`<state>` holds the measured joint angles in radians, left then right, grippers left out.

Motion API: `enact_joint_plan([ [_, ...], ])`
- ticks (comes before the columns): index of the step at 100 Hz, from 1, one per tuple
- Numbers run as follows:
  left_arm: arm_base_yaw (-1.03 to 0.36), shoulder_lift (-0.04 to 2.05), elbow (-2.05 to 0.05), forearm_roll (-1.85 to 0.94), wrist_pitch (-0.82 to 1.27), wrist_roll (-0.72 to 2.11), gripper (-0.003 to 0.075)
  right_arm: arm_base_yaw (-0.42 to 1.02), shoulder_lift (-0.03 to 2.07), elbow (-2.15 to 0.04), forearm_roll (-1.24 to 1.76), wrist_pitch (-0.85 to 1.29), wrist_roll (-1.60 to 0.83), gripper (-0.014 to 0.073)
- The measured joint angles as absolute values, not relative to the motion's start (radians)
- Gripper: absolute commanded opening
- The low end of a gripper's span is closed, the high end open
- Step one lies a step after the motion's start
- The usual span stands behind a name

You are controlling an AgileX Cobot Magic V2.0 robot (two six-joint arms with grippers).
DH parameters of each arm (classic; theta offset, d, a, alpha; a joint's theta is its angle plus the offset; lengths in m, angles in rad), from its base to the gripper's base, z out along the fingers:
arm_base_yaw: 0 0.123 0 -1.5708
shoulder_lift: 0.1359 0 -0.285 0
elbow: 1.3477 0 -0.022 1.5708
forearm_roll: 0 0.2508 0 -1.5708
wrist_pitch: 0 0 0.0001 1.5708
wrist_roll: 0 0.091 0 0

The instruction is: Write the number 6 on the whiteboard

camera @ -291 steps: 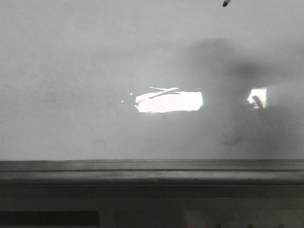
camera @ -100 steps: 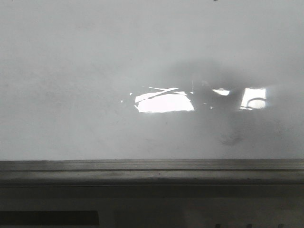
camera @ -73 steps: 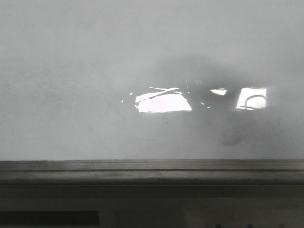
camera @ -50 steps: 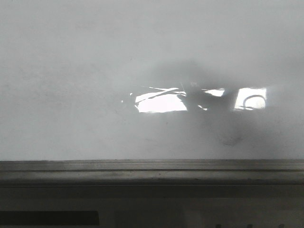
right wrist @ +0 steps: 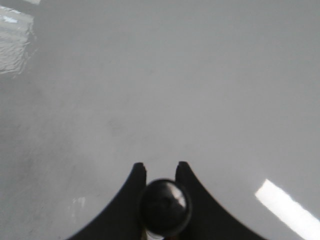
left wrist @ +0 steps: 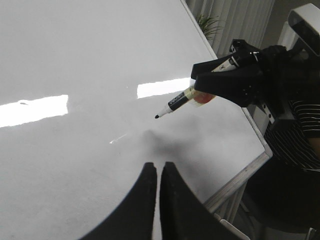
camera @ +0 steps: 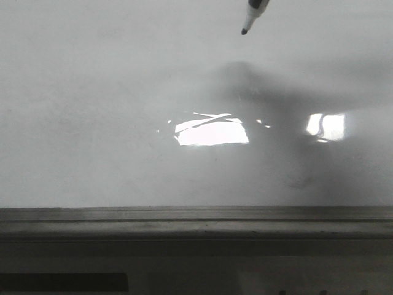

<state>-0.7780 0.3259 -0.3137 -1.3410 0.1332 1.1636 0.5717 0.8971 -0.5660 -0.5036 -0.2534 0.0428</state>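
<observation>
The whiteboard (camera: 92, 92) fills the front view, glossy and white-grey, with a grey frame strip (camera: 196, 215) along its near edge. The number 6 is out of view. A black-tipped marker (camera: 255, 12) pokes in from the top edge, its tip hanging above the board. In the left wrist view my right gripper (left wrist: 197, 79) is shut on the marker (left wrist: 182, 100), tip down and clear of the whiteboard (left wrist: 75, 60). The right wrist view shows the marker's round black end (right wrist: 165, 207) between the right gripper's (right wrist: 160, 167) fingers. My left gripper (left wrist: 159, 167) is shut on nothing, above the board.
A bright glare patch (camera: 212, 132) and a faint smudge (camera: 298, 181) mark the board. Past the board's edge (left wrist: 235, 182), a person in a striped shirt (left wrist: 295, 135) stands by the right arm. A plant (left wrist: 210, 22) and curtains lie behind.
The marker tip left the top of the front view, then came back lower and further left. The arm's shadow and reflection on the board shifted with it.
</observation>
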Motion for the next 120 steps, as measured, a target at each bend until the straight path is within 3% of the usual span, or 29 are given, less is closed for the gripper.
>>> enact_joint_plan([
  [84, -0.778, 0.326, -0.314, -1.341, 0.133, 1.164, -0.0020, 0.546, 0.990, -0.559, -0.461, -0.258, 0.043, -0.0043],
  [120, -0.778, 0.326, -0.314, -1.341, 0.133, 1.164, -0.0020, 0.718, 1.007, -0.559, -0.430, -0.114, 0.043, -0.0043],
])
